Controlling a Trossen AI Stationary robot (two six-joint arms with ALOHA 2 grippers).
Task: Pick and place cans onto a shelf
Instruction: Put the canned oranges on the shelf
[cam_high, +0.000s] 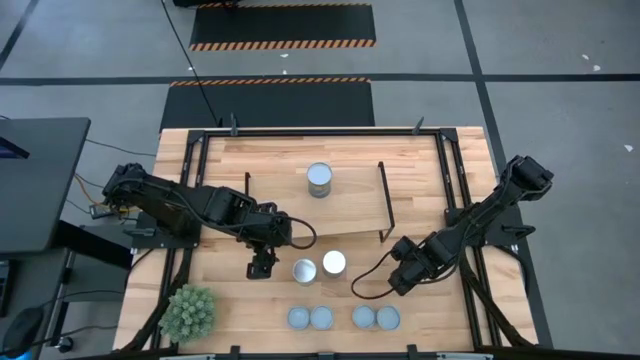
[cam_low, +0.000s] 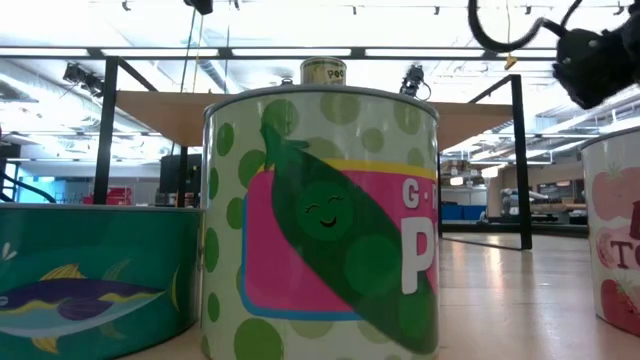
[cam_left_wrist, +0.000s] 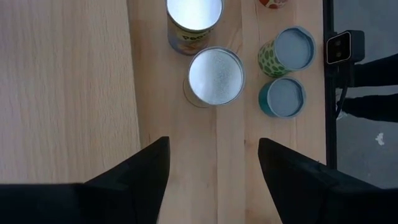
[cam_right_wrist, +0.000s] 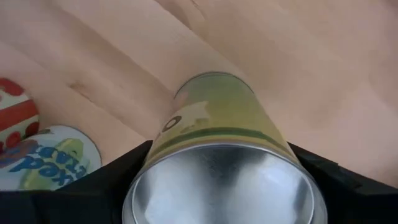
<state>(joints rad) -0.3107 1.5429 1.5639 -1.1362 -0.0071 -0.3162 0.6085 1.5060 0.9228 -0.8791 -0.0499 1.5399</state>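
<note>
Fig. legend, overhead view unless noted. The surface (cam_high: 220, 165) is pale wood planking w/ a black metal frame. The shelf (cam_high: 345, 190), a light wooden board on thin black rod legs, sits at centre-rear; one can (cam_high: 319, 180) stands upright on it, a short metal cylinder w/ a shiny top.

In front of the shelf, two taller cans stand side by side, nearly touching: a dull silver-topped can (cam_high: 304, 270) and a bright white-topped can (cam_high: 334, 263). Nearer the front edge lies a row of four lower cans w/ bluish-grey lids, in two touching pairs: left pair (cam_high: 309, 318), right pair (cam_high: 375, 318). A spiky green plant ball (cam_high: 189, 311) sits at the front-left corner.

Left pincer (cam_high: 262, 266) hovers just left of the silver-topped can; in the left wrist view its two dark fingers (cam_left_wrist: 140, 177) are spread wide w/ bare wood between them, gripping nothing.

Right pincer (cam_high: 400, 280) is low, right of the white-topped can. In the right wrist view a held can (cam_right_wrist: 217, 162), a smooth cylinder w/ greenish-yellow label and concave mirror-like metal end, sits tilted between its dark fingers (cam_right_wrist: 124, 171), which clamp both sides.

Low view: a polka-dot green can w/ a pea-pod label (cam_low: 320, 220) fills the centre, a teal fish-label can (cam_low: 95, 270) beside it.
</note>
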